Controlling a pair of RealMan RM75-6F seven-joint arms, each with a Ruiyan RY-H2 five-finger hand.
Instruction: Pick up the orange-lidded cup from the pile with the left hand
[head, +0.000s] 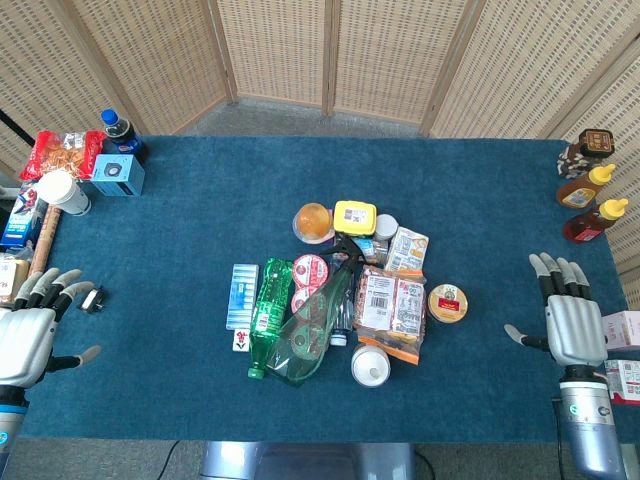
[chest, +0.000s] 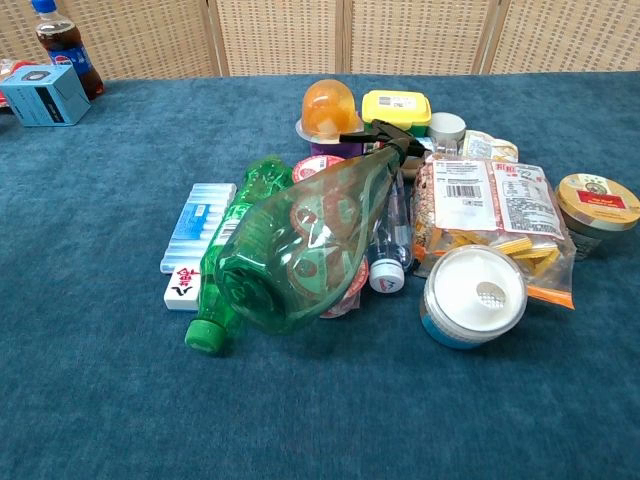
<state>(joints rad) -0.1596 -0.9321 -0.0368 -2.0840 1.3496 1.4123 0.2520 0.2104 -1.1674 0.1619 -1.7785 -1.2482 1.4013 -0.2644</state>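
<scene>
The orange-lidded cup (head: 313, 222) (chest: 330, 110) stands at the far edge of the pile in the middle of the blue table, next to a yellow-lidded box (head: 355, 217) (chest: 396, 108). My left hand (head: 30, 325) hovers at the table's left edge, fingers spread, holding nothing, far from the cup. At the right edge my right hand (head: 568, 315) is likewise open and empty. Neither hand shows in the chest view.
The pile holds green bottles (head: 290, 320) (chest: 290, 250), a snack bag (head: 390, 305), a white-lidded cup (chest: 473, 295) and a round tin (head: 448, 302). A blue box (head: 118, 175) and cola bottle (head: 120, 130) stand far left; sauce bottles (head: 590, 195) far right.
</scene>
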